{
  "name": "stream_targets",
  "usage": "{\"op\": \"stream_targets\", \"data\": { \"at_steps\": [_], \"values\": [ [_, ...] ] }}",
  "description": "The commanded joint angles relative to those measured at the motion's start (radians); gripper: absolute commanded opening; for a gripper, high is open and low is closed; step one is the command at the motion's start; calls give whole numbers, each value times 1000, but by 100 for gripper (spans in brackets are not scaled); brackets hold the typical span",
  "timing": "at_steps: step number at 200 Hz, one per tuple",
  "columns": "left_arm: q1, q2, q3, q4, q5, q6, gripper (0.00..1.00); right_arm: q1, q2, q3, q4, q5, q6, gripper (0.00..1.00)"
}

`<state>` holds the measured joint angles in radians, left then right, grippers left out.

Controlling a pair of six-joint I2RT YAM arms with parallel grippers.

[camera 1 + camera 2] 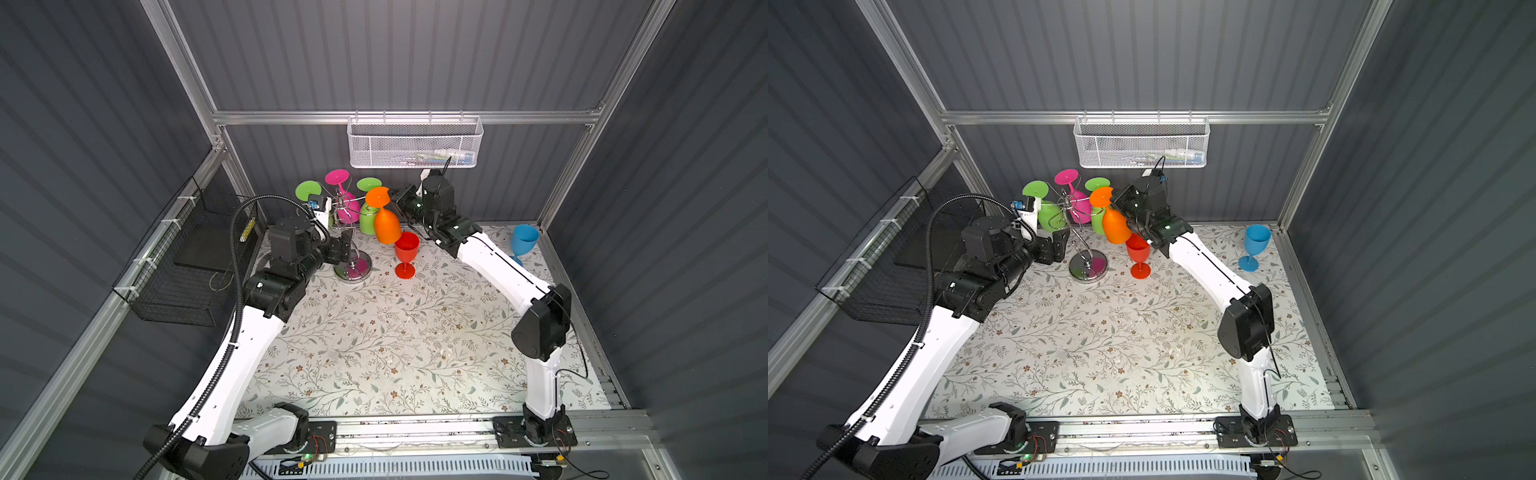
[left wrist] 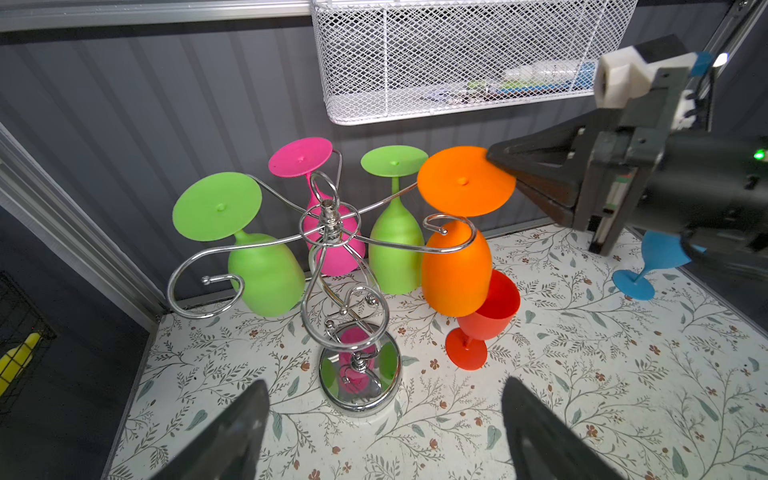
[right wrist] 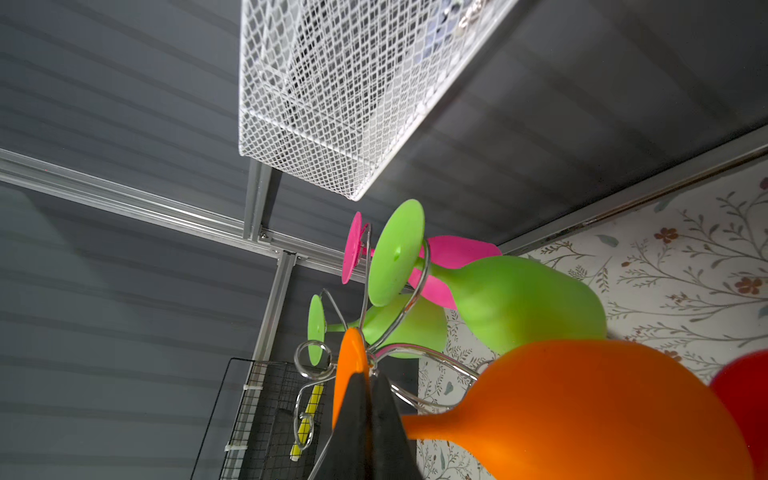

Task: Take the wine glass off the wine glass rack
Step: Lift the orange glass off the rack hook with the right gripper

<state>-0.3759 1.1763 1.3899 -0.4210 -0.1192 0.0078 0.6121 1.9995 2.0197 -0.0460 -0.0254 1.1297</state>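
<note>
The right pincer is clamped on the foot of the orange wine glass, which hangs bowl-down just beneath it at an arm of the wine glass rack; whether its stem sits in the curl is hard to tell. The left pincer stands wide apart and empty, the rack's mirror base just ahead, and beyond hang a lime green glass and a pink glass.
</note>
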Motion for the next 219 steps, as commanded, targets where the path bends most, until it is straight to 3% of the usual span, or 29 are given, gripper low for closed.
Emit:
{"op": "stream_targets", "data": {
  "at_steps": [1, 77, 129, 172, 219],
  "values": [
    [9, 4, -10, 16, 16, -5, 88, -11, -62, -38, 62, 1, 3, 0],
    [9, 9, -16, 19, 14, -5, 87, -28, -243, -235, 106, 9, -14, 0],
    [9, 23, -21, 31, 36, -31, 88, -26, -450, -495, 123, 6, -87, 0],
    [9, 55, 4, 43, 69, -108, 87, -22, -668, -739, 117, -33, -283, 0],
    [8, 74, 83, -20, 71, -304, 86, 6, -854, -911, 117, -122, -576, 0]
  ]
}}
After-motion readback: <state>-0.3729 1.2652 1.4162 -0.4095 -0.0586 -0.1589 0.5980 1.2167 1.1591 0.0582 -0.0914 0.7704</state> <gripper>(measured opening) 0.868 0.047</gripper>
